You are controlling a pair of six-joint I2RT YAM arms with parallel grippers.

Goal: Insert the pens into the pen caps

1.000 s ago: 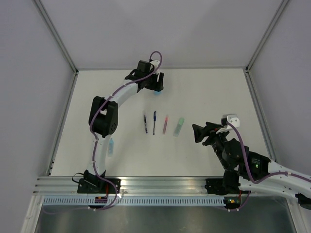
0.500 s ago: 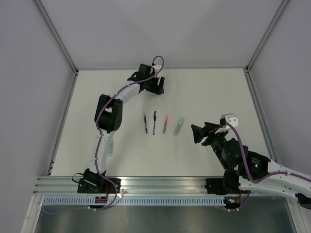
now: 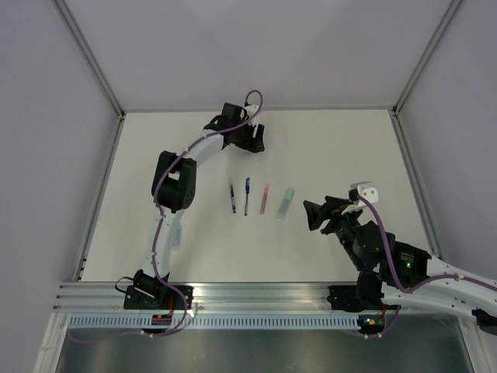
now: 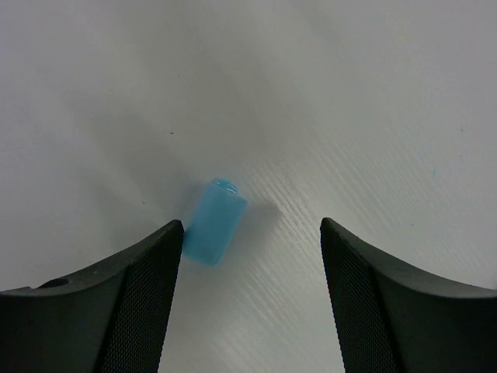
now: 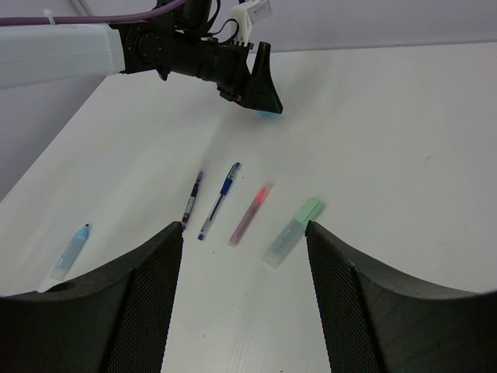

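The small, light blue, translucent plastic cap (image 4: 215, 222) is seen to be smooth and glossy, with a highlight on its tip. The white tabletop (image 4: 349, 116) is rendered matt, with faint fine streaks. The black pads (image 4: 147, 295) of the jaws are covered in a fine mesh texture. The silver metal rail (image 3: 256, 294) is dully sheened

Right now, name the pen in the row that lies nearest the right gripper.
The pale green marker, at the row's right end; pink pen, blue pen and black pen lie farther from the right gripper.
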